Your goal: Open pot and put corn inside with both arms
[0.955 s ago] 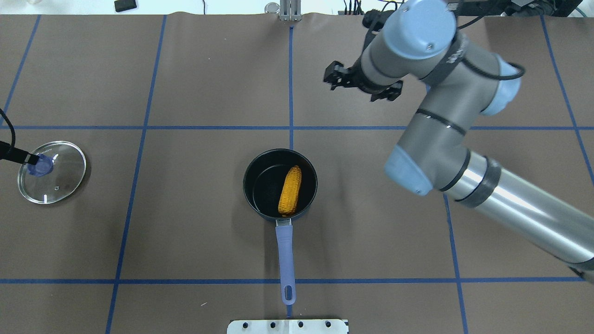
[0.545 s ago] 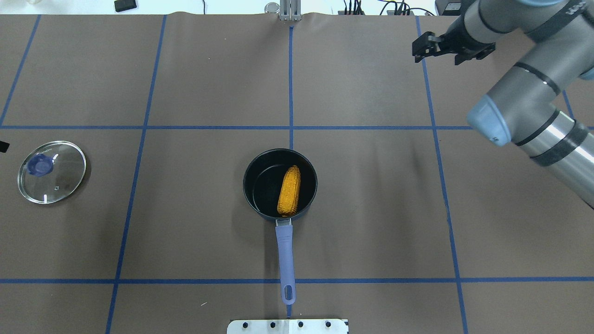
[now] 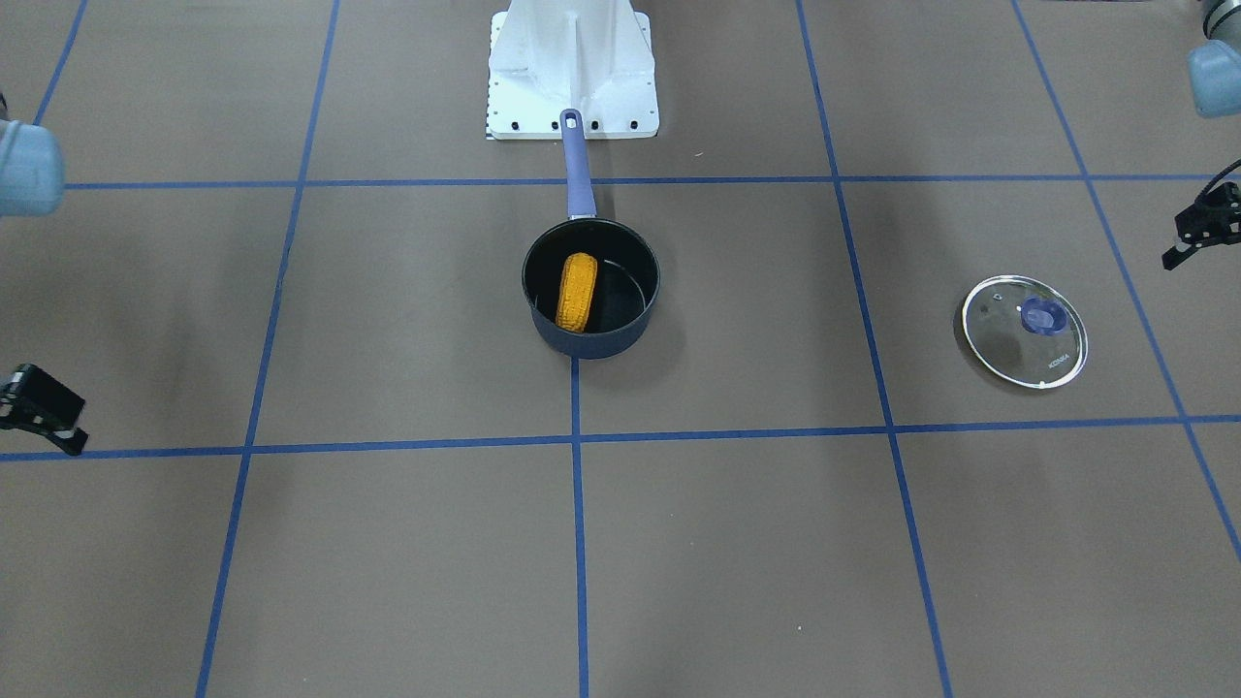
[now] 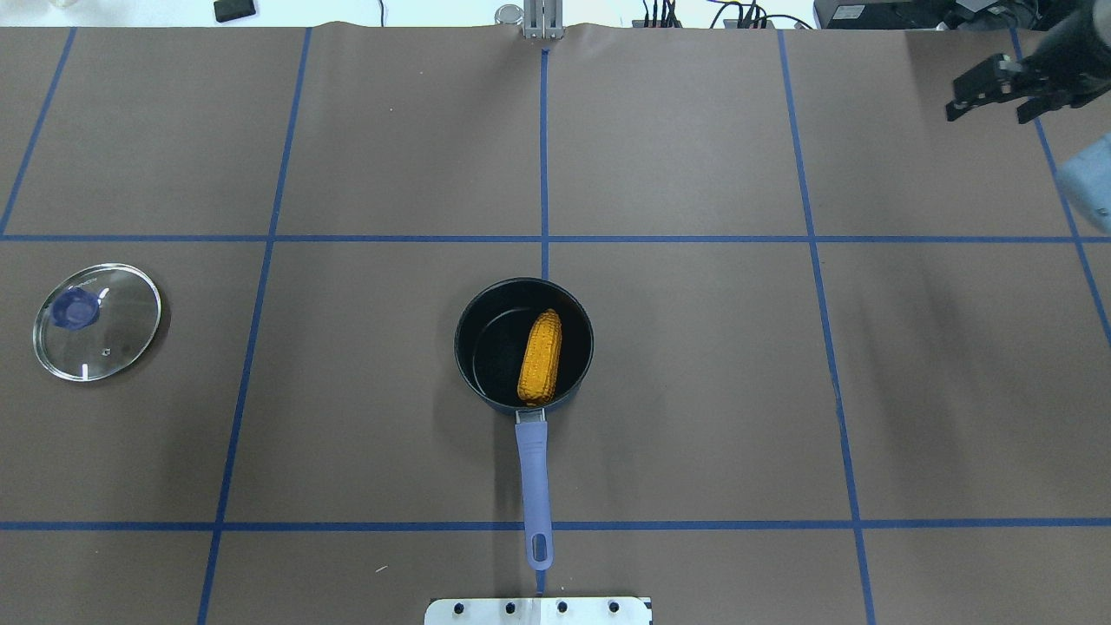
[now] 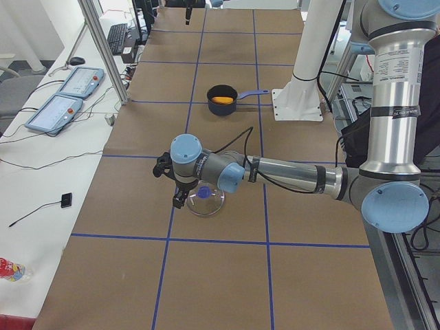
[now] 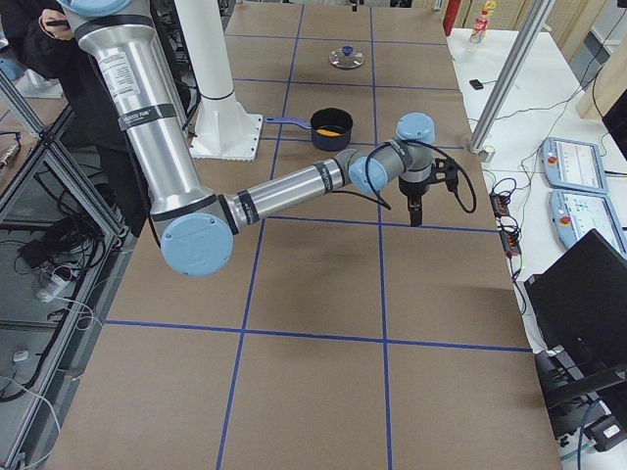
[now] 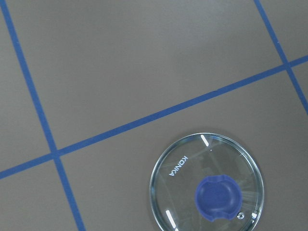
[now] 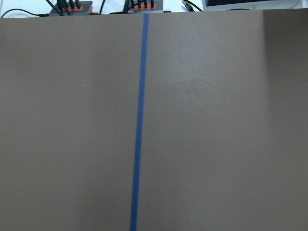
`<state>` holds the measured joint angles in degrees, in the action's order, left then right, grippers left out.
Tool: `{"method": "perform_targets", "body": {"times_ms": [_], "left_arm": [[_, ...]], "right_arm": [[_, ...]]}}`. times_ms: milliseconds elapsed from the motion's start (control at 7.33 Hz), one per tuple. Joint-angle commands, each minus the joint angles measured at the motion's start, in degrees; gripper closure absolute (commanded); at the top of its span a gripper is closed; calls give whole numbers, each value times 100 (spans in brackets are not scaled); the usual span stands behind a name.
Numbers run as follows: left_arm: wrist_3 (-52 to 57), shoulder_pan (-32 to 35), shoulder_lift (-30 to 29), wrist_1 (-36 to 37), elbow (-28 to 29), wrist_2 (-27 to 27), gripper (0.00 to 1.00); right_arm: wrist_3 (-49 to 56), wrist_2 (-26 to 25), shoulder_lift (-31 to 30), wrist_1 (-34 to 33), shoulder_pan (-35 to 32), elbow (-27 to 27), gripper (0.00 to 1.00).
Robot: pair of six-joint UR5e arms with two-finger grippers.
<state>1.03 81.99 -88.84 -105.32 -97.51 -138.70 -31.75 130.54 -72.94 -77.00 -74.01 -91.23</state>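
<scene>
The dark pot with a purple handle stands open at the table's middle. The orange-yellow corn lies inside it, as the front view also shows. The glass lid with a blue knob lies flat on the table far to the left, apart from the pot. My left gripper hovers open and empty just beyond the lid, out of the overhead view. My right gripper is open and empty at the far right, well away from the pot.
The white pedestal base stands at the robot's edge, just behind the pot handle. Blue tape lines cross the brown table cover. Cables and boxes lie along the far edge.
My left gripper has let go of the lid knob and pulled off to the left, out of the overhead view. My right arm has swung from the far middle to the far right corner.
</scene>
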Motion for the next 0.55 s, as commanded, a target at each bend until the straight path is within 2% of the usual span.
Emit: {"method": "perform_targets", "body": {"times_ms": [0,409], "left_arm": [[362,308,-107,126,162,-25,2],[521,528,-133,134,206,-130,2]], "right_arm": [[1306,611,-587,9,-945,272,0],[1987,753,-1045,0,-1580,361,0]]}}
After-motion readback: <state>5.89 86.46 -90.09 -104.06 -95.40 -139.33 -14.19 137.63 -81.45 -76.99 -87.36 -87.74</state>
